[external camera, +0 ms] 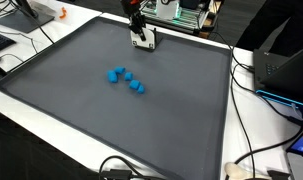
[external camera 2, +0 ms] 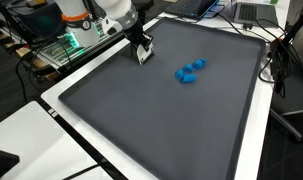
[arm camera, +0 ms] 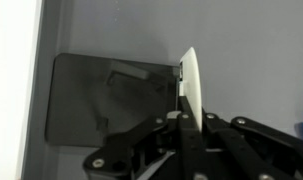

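A robot arm (external camera 2: 116, 15) reaches down from beyond the far edge of a large gray mat (external camera: 91, 130), which lies on a white table (external camera: 263, 130). The forearm slopes down to the wrist, and the gripper (external camera: 142, 38) points down at a slant, close above the mat near its far border. In both exterior views the gripper sits low, with a small white flat piece (external camera 2: 144, 56) showing at its tip. In the wrist view, the black fingers (arm camera: 206, 130) are pressed together on this white flat piece (arm camera: 191, 85). The piece is seen edge-on and stands upright as a thin sliver between them, and a black plate lies on the mat beside it. A cluster of small blue blocks (external camera: 124, 78) lies near the middle of the mat, well apart from the gripper.
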You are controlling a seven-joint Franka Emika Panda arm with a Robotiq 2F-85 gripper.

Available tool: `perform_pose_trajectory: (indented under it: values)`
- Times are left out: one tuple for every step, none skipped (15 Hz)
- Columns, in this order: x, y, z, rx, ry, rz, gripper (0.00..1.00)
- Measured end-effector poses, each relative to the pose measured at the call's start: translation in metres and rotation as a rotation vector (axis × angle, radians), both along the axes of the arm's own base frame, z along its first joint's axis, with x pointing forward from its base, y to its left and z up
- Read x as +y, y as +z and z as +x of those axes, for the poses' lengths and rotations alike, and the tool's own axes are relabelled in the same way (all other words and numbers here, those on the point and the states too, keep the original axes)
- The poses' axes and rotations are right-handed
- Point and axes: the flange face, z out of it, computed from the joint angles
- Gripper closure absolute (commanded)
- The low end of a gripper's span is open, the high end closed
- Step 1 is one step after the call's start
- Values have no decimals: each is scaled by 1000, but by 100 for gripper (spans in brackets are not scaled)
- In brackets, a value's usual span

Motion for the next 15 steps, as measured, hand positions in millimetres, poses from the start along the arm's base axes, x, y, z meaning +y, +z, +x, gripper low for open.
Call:
perform_pose_trajectory:
  values:
    - [1,0,0,-1,-1,-3,99]
    - [2,0,0,-2,-4,-7,99]
    - [3,0,1,-3,-8,-11,99]
    - [4,0,1,-4,-11,-15,99]
    - [4,0,1,-4,-12,-17,99]
    - [4,0,1,-4,-14,-18,99]
    - [4,0,1,-4,-14,-18,99]
    - [4,0,1,-4,-14,-19,99]
    - [5,0,1,-4,-14,-19,99]
    - [5,0,0,-4,-13,-19,99]
    - [5,0,0,-4,-10,-20,99]
    - [5,0,0,-3,-7,-21,99]
    - [6,0,0,-4,-5,-23,99]
    - [6,0,0,-5,-4,-26,99]
    - [7,0,0,-6,-4,-28,99]
